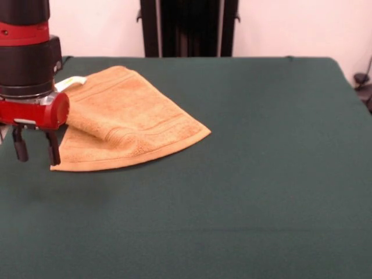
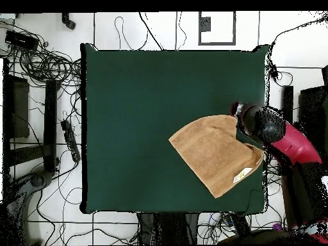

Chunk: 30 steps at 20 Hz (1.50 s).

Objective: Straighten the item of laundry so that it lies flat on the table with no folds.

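Note:
The orange-tan towel (image 1: 125, 119) lies on the dark green table (image 1: 244, 174) at the left of the front view, folded over itself, with a fold ridge across its middle and a white care label (image 1: 71, 82) at its far left corner. In the overhead view the towel (image 2: 214, 152) sits near the table's right edge (image 2: 264, 96). My gripper (image 1: 36, 152) hangs at the towel's left edge, just above the cloth, fingers open and empty. In the overhead view the gripper (image 2: 242, 118) is over the towel's upper right corner.
A black stand (image 1: 187, 28) stands behind the table's far edge. Cables and stands (image 2: 45, 70) lie on the floor around the table. The arm (image 2: 291, 144) reaches in over the table's right edge in the overhead view.

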Each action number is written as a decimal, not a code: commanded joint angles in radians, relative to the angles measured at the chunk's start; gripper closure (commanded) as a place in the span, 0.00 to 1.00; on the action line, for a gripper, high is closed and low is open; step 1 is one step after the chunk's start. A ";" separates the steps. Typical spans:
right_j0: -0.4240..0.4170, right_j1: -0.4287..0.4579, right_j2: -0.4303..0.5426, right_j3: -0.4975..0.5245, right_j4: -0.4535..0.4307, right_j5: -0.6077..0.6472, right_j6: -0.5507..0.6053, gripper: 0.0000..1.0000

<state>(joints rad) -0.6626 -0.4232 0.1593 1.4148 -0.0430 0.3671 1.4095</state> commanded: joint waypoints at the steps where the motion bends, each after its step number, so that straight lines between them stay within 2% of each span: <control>1: 0.053 -0.017 0.030 0.171 0.066 -0.048 0.287 0.00; 8: 0.070 -0.049 0.002 0.244 0.101 -0.083 0.321 0.00; 20: 0.091 -0.060 -0.025 0.299 0.167 -0.125 0.330 0.00; 30: 0.077 0.009 0.011 0.259 0.169 -0.198 0.310 0.00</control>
<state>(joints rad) -0.6284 -0.4885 0.1174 1.6053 0.0711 0.2235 1.4526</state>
